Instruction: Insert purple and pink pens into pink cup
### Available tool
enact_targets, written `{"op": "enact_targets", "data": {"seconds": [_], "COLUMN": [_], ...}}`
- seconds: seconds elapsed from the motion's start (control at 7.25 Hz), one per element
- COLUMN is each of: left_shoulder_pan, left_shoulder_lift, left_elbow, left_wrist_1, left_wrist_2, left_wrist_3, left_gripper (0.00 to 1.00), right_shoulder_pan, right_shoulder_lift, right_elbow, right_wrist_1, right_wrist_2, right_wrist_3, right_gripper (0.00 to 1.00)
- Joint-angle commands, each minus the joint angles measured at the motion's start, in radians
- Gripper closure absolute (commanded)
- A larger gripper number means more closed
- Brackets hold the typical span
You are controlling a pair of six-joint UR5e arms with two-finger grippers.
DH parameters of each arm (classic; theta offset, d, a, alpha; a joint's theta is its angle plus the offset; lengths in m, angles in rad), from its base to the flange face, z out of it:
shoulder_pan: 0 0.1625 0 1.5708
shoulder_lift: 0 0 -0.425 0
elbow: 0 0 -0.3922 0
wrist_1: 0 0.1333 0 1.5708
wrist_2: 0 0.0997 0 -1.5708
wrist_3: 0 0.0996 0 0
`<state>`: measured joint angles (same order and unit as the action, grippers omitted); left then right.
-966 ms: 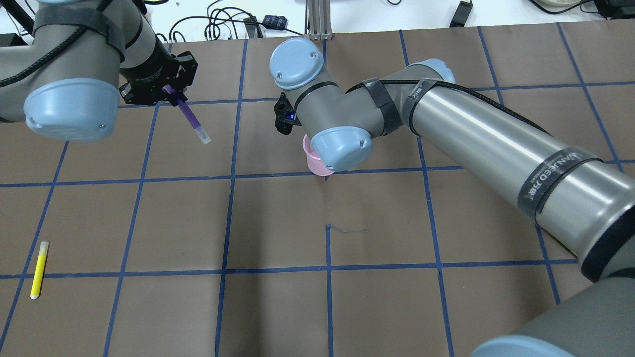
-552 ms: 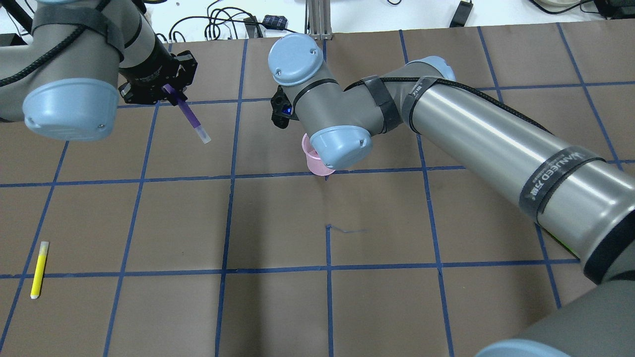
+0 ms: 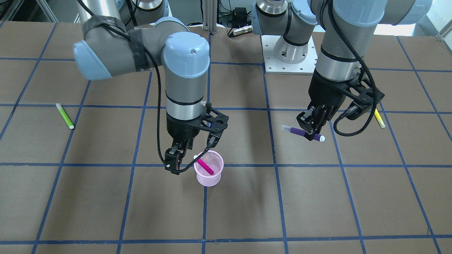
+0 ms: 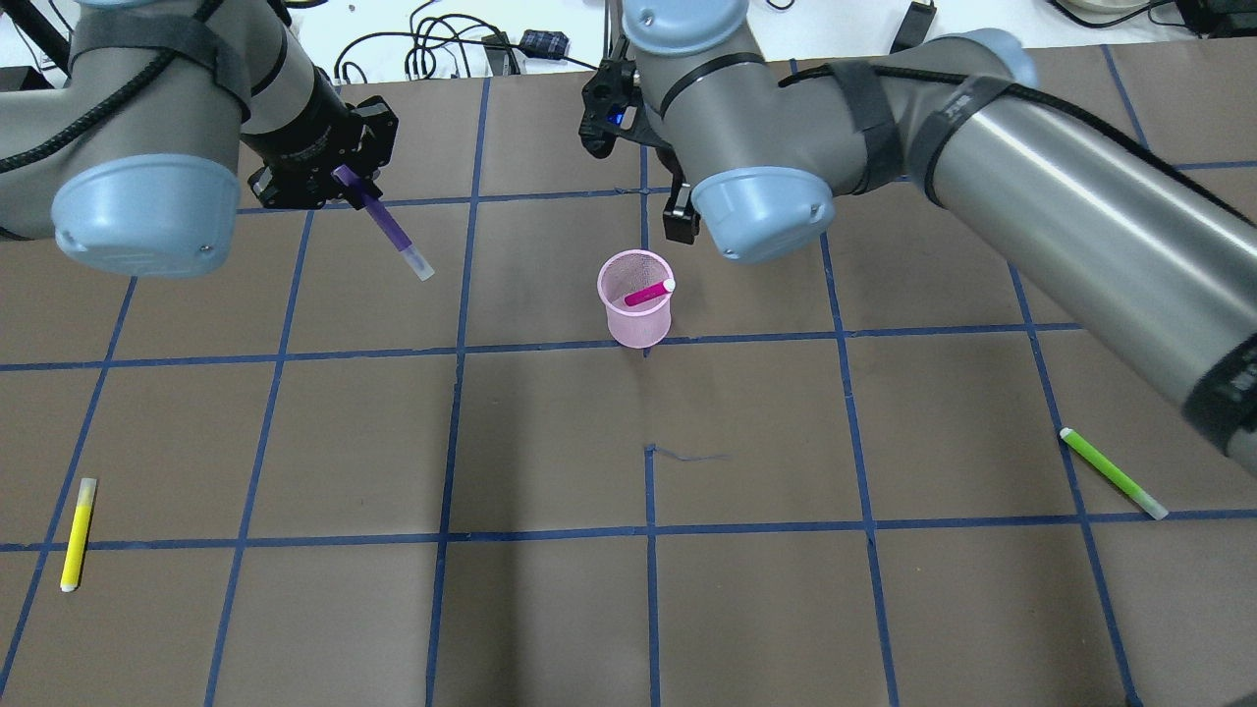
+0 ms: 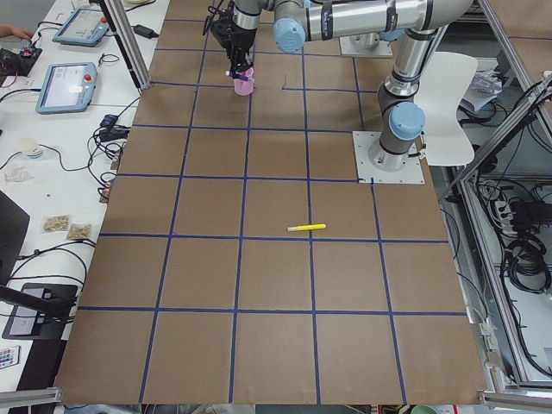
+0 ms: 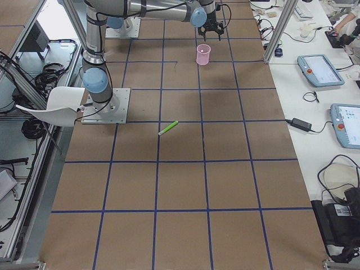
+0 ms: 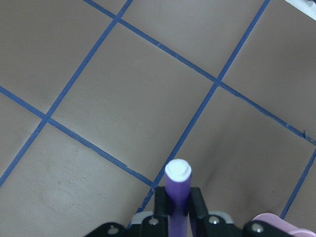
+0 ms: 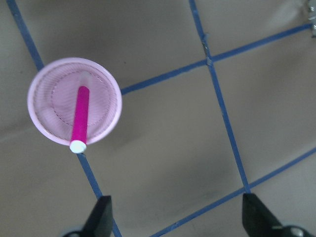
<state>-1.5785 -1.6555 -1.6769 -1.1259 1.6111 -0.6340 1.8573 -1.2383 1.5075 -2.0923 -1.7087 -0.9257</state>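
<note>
The pink mesh cup (image 4: pixel 636 312) stands upright near the table's middle, and it also shows in the front view (image 3: pixel 209 173). The pink pen (image 4: pixel 648 293) leans inside it with its white end at the rim; the right wrist view shows the pen (image 8: pixel 80 118) in the cup (image 8: pixel 74 101). My right gripper (image 3: pixel 173 165) is open and empty, raised beside the cup. My left gripper (image 3: pixel 310 130) is shut on the purple pen (image 4: pixel 388 224) and holds it tilted above the table, well to the cup's left in the overhead view. The left wrist view shows the pen (image 7: pixel 177 192) between the fingers.
A yellow pen (image 4: pixel 77 533) lies near the table's front left. A green pen (image 4: pixel 1113 472) lies at the right. Cables (image 4: pixel 442 49) run along the table's far edge. My right arm's forearm (image 4: pixel 1080 226) spans the table's right half.
My right arm has lifted and drawn back from over the cup, uncovering the cup with the pink pen in it. My left gripper with the purple pen has shifted slightly right.
</note>
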Motion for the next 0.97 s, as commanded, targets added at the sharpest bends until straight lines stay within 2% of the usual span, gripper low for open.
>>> {"op": "enact_targets", "data": {"seconds": [0.0, 0.14, 0.28, 0.41, 0.69, 0.83], "left_shoulder_pan": [-0.087, -0.124, -0.156, -0.210, -0.296, -0.313], "left_shoulder_lift": [-0.019, -0.038, -0.058, -0.082, -0.131, -0.154], "left_elbow": [0.002, 0.000, -0.001, -0.001, -0.001, -0.001], "left_wrist_1": [0.027, 0.090, 0.142, 0.191, 0.215, 0.228], "left_wrist_2": [0.013, 0.038, 0.059, 0.160, 0.188, 0.184], "left_wrist_3": [-0.094, -0.181, -0.203, -0.216, -0.362, -0.413], "left_gripper": [1.00, 1.00, 1.00, 1.00, 1.00, 1.00], "right_shoulder_pan": [-0.158, -0.203, -0.216, -0.214, -0.214, -0.211], "right_shoulder_lift": [-0.110, -0.156, -0.212, -0.265, -0.305, -0.296], "right_elbow": [0.005, 0.011, 0.042, 0.075, 0.088, 0.065], "right_wrist_1": [0.155, 0.229, 0.259, 0.259, 0.270, 0.296], "right_wrist_2": [0.061, 0.119, 0.142, 0.143, 0.143, 0.130], "right_wrist_3": [0.002, 0.014, 0.175, 0.382, 0.754, 0.860], "right_gripper": [0.09, 0.09, 0.08, 0.00, 0.00, 0.00]}}
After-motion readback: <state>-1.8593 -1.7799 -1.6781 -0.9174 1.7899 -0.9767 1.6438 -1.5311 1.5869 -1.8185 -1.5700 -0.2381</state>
